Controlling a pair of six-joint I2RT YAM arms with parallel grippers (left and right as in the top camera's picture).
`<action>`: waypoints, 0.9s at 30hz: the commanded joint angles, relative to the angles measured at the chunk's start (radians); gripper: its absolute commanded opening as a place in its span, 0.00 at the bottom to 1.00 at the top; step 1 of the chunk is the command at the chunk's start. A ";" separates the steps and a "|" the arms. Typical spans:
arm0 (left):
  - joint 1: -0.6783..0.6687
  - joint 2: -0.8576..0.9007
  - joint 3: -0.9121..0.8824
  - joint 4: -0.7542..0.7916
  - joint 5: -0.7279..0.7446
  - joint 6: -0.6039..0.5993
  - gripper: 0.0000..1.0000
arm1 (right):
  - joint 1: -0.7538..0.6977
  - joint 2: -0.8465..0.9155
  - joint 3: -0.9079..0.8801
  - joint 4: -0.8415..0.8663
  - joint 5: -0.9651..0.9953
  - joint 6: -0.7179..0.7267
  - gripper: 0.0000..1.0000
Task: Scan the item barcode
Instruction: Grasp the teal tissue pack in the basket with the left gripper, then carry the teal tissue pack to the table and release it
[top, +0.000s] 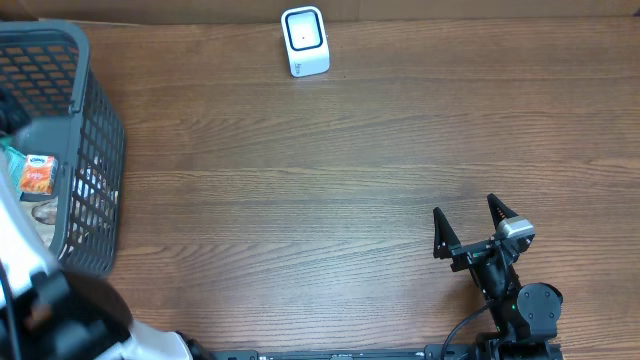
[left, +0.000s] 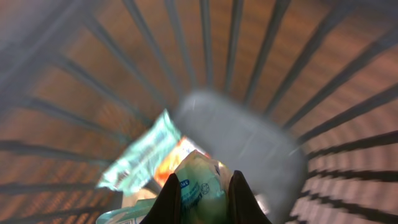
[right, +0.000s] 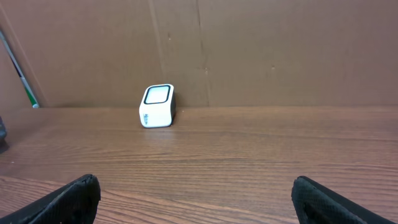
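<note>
**Status: early, pick-up stage.**
- Done: the left gripper (left: 205, 200) is up out of the basket (top: 100, 150), its fingers closed on a pale green packet (left: 198, 177) with a blue label.
- Left: the packet has yet to be carried across the worktop (top: 300, 200) and shown, barcode side forward, to the scanner (top: 304, 40). No barcode can be made out on it.
- Location of item: above the basket at the left edge of the worktop, well apart from the scanner at the far edge.

**Count:**
- Scanner: one, white, upright, window facing forward.
- Basket: one, grey, slatted.
- Packets: three certain in the left wrist view, the gripped one, and a teal one and an orange one (left: 146, 155) lying in the basket. More may lie underneath, too blurred to count.
- Grippers: two. The right gripper (top: 465, 206) sits over bare worktop near the front edge, jaws wide apart, holding nothing.
</note>
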 joint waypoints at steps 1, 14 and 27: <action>-0.012 -0.172 0.033 0.001 0.135 -0.160 0.04 | 0.003 -0.008 -0.012 0.006 -0.005 0.004 1.00; -0.368 -0.300 0.003 -0.288 0.571 -0.321 0.04 | 0.003 -0.008 -0.012 0.006 -0.005 0.004 1.00; -0.842 0.043 -0.068 -0.278 0.320 -0.394 0.04 | 0.003 -0.008 -0.012 0.006 -0.005 0.004 1.00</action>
